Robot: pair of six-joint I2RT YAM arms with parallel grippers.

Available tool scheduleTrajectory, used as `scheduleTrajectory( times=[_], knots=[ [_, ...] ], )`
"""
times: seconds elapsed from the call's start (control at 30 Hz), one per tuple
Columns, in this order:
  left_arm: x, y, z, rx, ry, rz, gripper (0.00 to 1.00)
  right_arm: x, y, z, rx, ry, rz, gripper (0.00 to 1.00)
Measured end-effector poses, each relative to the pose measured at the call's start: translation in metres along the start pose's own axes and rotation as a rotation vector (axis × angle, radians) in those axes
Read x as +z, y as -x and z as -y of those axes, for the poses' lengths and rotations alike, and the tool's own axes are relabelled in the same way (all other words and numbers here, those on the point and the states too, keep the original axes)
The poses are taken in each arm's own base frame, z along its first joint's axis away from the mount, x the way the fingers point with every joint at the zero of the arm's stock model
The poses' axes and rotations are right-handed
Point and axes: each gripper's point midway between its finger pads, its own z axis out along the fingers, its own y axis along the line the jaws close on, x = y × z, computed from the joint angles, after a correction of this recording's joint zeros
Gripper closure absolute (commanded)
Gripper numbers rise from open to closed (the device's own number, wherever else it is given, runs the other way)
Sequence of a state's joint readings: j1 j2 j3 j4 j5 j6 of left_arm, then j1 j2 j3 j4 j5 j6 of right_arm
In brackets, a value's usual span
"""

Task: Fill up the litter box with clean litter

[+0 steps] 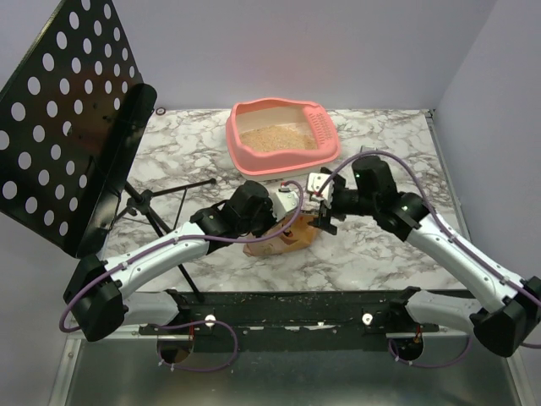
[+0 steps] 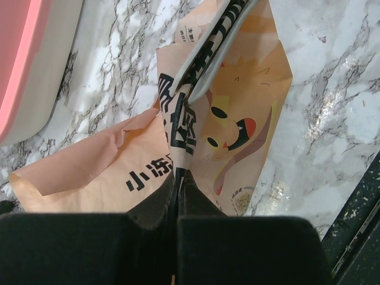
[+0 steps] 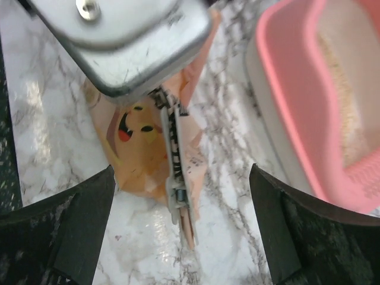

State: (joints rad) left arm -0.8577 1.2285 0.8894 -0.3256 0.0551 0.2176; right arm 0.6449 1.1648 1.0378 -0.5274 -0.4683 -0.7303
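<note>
A white worktop (image 1: 363, 262) veined in grey marble sits between plain pale lavender walls (image 1: 338, 42), with a black perforated stand panel (image 1: 63, 127) tilted on a thin tripod (image 1: 144, 201) at its left and a black rail (image 1: 287, 306) along the near edge above a dull metal sheet (image 1: 279, 381).

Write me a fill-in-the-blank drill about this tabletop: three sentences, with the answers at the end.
1. The litter box holding the clean litter is coloured ____.
2. The left gripper is clamped on the paper bag, which lies on the ____-patterned table.
3. The right gripper hangs over the bag with its jaws ____.
Missing words: pink; marble; open.
</note>
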Motion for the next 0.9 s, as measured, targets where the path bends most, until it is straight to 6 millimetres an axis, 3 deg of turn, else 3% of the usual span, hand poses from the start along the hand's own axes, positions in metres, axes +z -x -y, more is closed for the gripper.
scheduleTrajectory(
  times=[0.1,0.2,0.4,0.5,0.57,0.6,0.9],
  knots=[
    [0.0,0.001,-0.001,-0.004,0.004,0.003,0.82,-0.021,0.026,0.015,0.017,-0.114,0.079,0.0],
    [-0.003,0.014,-0.003,-0.006,0.01,0.029,0.7,-0.043,0.045,0.032,0.09,-0.244,0.138,0.0],
    [-0.017,0.058,-0.013,-0.012,0.033,0.126,0.55,-0.082,0.065,0.072,0.318,-0.498,0.175,0.0],
    [-0.023,0.068,-0.016,-0.012,0.038,0.147,0.46,-0.1,0.066,0.085,0.413,-0.622,0.211,0.0],
    [-0.031,0.077,-0.018,-0.012,0.048,0.169,0.26,-0.11,0.065,0.092,0.469,-0.689,0.229,0.0],
    [-0.035,0.08,-0.021,-0.015,0.061,0.178,0.02,-0.114,0.063,0.096,0.503,-0.728,0.235,0.0],
    [-0.079,0.124,-0.07,-0.077,0.315,0.287,0.01,-0.152,0.07,0.114,0.742,-0.938,0.432,0.0]
  ],
)
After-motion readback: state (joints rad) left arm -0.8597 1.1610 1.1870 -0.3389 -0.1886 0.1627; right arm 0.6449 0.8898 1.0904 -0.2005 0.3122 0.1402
